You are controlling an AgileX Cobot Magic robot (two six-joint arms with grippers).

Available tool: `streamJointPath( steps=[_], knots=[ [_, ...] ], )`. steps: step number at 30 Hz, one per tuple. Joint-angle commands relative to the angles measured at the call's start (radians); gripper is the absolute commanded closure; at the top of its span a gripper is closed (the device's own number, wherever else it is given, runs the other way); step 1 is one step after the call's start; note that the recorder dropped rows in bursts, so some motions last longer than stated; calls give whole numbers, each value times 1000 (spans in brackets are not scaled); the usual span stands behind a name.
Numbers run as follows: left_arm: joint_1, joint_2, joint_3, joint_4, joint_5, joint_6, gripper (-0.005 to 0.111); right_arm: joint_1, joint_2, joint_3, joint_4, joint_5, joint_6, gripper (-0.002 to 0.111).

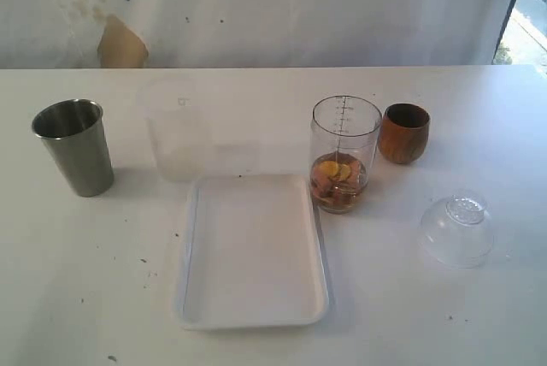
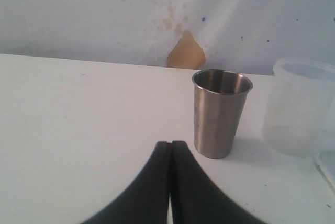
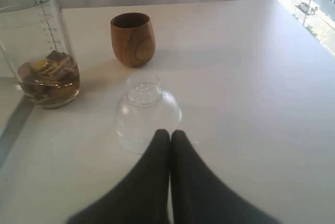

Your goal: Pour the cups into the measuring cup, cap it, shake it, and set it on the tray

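Observation:
The steel tumbler (image 1: 74,146) stands upright at the table's left, and it shows close by in the left wrist view (image 2: 220,112). The brown wooden cup (image 1: 404,132) (image 3: 133,39) stands upright right of the measuring cup (image 1: 344,154) (image 3: 44,48), which holds brownish liquid with yellow and pink pieces. The white tray (image 1: 253,250) lies in front, bare. My left gripper (image 2: 170,143) is shut, empty, short of the tumbler. My right gripper (image 3: 169,133) is shut, empty, just before the clear dome lid (image 3: 146,114). Neither gripper shows in the exterior view.
A cloudy translucent container (image 1: 180,129) (image 2: 298,106) stands between tumbler and measuring cup. The clear dome lid (image 1: 457,229) lies at the right front. A white sheet with a tan patch (image 1: 121,44) hangs behind the table.

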Motion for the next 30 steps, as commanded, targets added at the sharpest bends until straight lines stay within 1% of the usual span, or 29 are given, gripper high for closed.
streamJointPath(
  steps=[1,24,26,27,28,29,30],
  knots=[
    [-1,-5,7,-9,1,64,107,-6,-6,4,0,-7,3,108],
    [-1,-5,7,-9,5,64,107,-6,-6,4,-3,-11,3,108],
    [-1,-5,7,-9,5,64,107,-6,-6,4,-27,-62,1,108],
    [-1,-5,7,-9,5,64,107,-6,-6,4,-29,-118,1,108],
    [-1,-5,7,-9,5,64,107,-6,-6,4,-29,-230,1,108],
    [-1,-5,7,-9,5,64,107,-6,-6,4,-28,-303,1,108],
    [-1,-5,7,-9,5,64,107,-6,-6,4,-28,-347,1,108]
  ],
)
